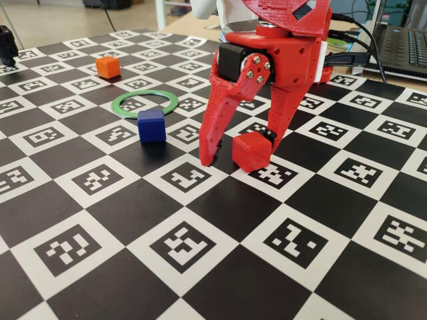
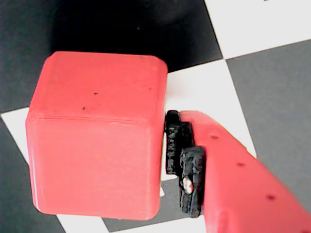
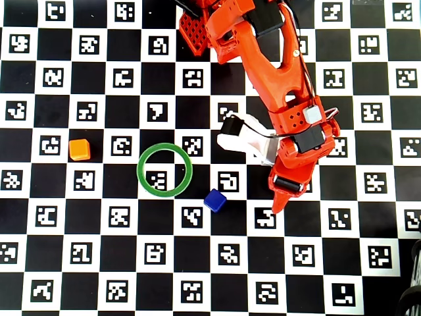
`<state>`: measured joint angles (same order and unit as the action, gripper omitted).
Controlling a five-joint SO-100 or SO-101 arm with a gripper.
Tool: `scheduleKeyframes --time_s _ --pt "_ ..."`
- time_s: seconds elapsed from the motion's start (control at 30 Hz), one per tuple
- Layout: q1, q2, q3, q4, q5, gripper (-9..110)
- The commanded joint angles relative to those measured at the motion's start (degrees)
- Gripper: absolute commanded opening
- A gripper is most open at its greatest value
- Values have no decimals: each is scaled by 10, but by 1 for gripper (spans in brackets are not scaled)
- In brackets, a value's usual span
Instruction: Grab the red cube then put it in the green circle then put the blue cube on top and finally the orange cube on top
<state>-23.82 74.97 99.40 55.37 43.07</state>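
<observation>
Red cube (image 2: 95,136) matte, rounded edges, faint specks

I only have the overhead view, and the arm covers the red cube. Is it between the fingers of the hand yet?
Observer: Yes. In the fixed view the red cube sits between the two fingers of the hand.
Operator: Is either finger touching it?
Observer: In the wrist view, the black pad of one finger is against the cube's side.
Operator: And the other finger?
Observer: In the fixed view, the long finger stands apart from the cube with a clear gap, so the hand is open.
Operator: Is the cube lifted?
Observer: No, it appears to rest on the checkered board.
</observation>
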Motion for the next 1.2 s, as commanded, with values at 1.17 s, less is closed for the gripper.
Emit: scheduleKeyframes --time_s 1.17 --pt "411 194 -153 284 -640 11"
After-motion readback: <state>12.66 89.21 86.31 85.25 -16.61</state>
